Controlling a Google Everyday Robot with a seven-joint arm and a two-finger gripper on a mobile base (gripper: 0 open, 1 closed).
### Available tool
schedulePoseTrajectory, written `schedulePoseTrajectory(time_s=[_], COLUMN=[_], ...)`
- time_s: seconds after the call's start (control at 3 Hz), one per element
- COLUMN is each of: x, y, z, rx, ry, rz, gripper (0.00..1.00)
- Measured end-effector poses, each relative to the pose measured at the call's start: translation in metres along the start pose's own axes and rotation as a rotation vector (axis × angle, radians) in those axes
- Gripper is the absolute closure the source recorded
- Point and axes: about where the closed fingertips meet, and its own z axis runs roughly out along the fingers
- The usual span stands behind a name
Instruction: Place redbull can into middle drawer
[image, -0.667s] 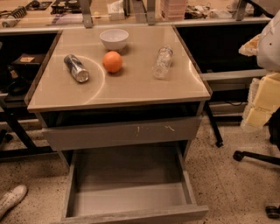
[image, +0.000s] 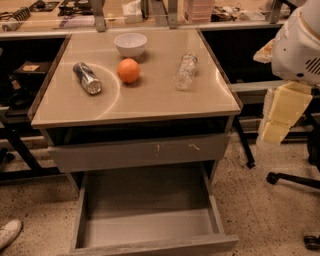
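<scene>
We see the redbull can (image: 87, 78) lying on its side on the beige table top (image: 150, 102), toward the left edge, with one shiny end turned toward the front. Taking the orange (image: 128, 70) as the centre of the dial, the can sits at about 9 o'clock, near the fruit but not touching it. A white bowl (image: 130, 44) stands upright at 12 o'clock, just behind the orange. A clear plastic bottle (image: 185, 71) lies at 3 o'clock, well apart from the can.

Below the table top we find a grey drawer front with small pale scratch marks (image: 140, 152), pushed in. Under it, at 6 o'clock from the table, the middle drawer (image: 145, 200) is pulled out toward us, and its flat grey bottom and low side walls are in plain view.

The gripper (image: 281, 116) hangs at the right edge of the view, at roughly 3 o'clock from the table and off its side, under the robot's white shell (it shows pale yellowish). It is well away from the can and touches nothing we can see. It is open.

A white shoe (image: 9, 233) shows at 8 o'clock on the speckled floor.
</scene>
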Motion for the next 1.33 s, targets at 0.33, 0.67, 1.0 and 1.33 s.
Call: schedulePoseTrajectory(time_s=[0.33, 0.67, 1.0, 1.33], x=[-0.034, -0.035, -0.048, -0.076], y=[0.002, 0.002, -0.004, -0.031], z=[0.012, 0.012, 0.02, 0.035], rx=[-0.032, -0.031, -0.004, 0.012], ry=[-0.04, -0.041, -0.063, -0.113], rz=[-0.079, -0.08, -0.063, -0.062], gripper=[0.0, 0.0, 0.0, 0.0])
